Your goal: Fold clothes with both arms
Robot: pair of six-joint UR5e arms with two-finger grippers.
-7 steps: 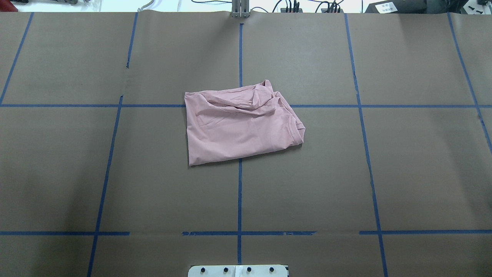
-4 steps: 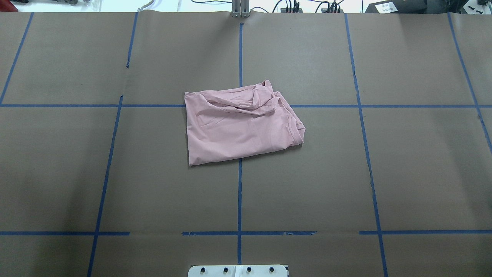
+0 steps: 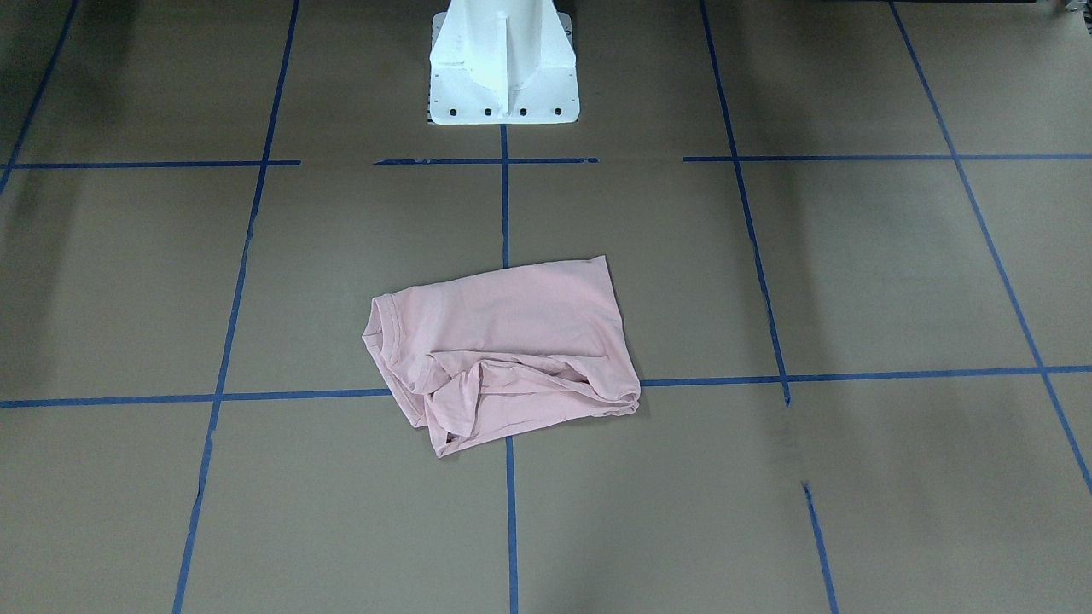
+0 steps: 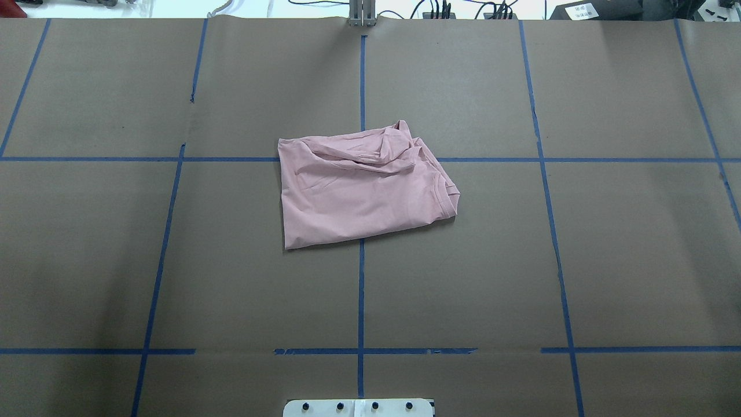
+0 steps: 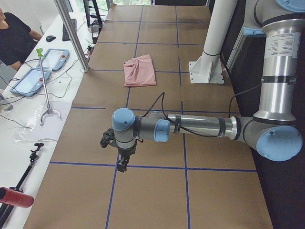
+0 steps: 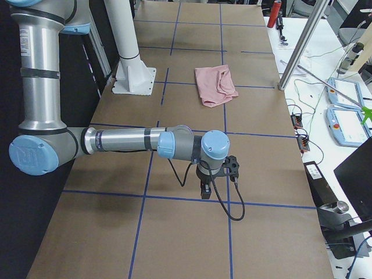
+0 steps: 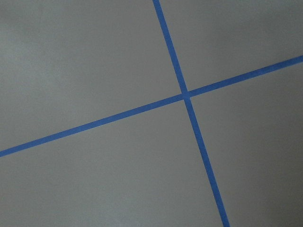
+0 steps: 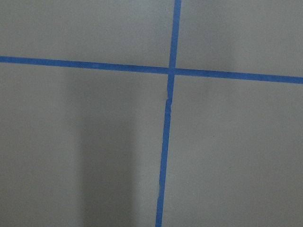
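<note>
the left pincer [image 5: 122,166] hangs point-down from the near arm's wrist in the lower middle of the left side view, just above the bench [image 4: 492,260]. it is small and seen side-on there, so i cannot tell whether its jaws are apart or together. the right pincer [image 6: 204,195] hangs the same way in the lower middle of the right side view, and its state cannot be told either.

the left arm [image 5: 200,125] runs level across its frame from a blue-capped elbow at the lower right. the right arm [image 6: 122,141] runs level from an elbow at the lower left. each wrist camera looks down on plain brown paper with a crossing of blue tape [image 7: 185,94].

the t-shirt [image 4: 359,197] lies well apart from both pincers. it sits a little above the centre of the overhead frame, over the crossing of the middle tape line and the upper cross line. it is folded into a rough rectangle, flat along its lower and left edges. its collar [image 4: 448,194] is at the right edge, and the upper edge is bunched into wrinkles, perhaps a tucked sleeve.

in the front-facing frame the white pedestal [image 3: 503,60] stands at top centre, above the shirt. a person [image 5: 14,40] in dark clothing is at the upper left of the left side view.
</note>
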